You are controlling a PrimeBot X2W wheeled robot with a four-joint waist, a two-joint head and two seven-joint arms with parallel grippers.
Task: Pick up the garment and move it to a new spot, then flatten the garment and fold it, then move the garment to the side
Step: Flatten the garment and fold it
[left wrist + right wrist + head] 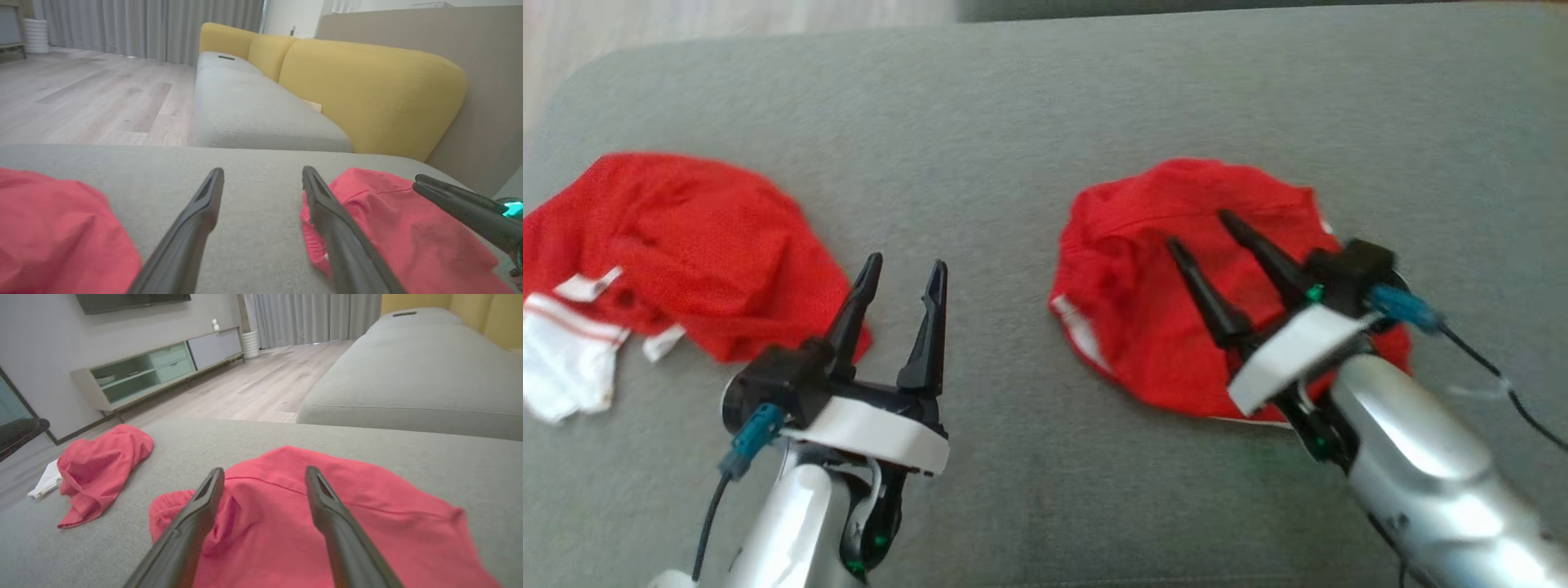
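Note:
A crumpled red garment (1143,245) lies on the grey cushion (1013,122) at the right. My right gripper (1201,230) hangs just over its middle, fingers spread open with nothing between them; in the right wrist view the same gripper (264,471) points across the red cloth (367,506). My left gripper (907,263) stands open above bare cushion between the two heaps of cloth. In the left wrist view my left gripper (262,170) has the garment (388,212) just right of its right finger.
A second red garment (686,237) with white striped trim (564,359) lies at the cushion's left edge, also seen as a heap (102,465). Beyond the cushion are a grey sofa seat (253,106), yellow backrests (367,90) and wooden floor (81,102).

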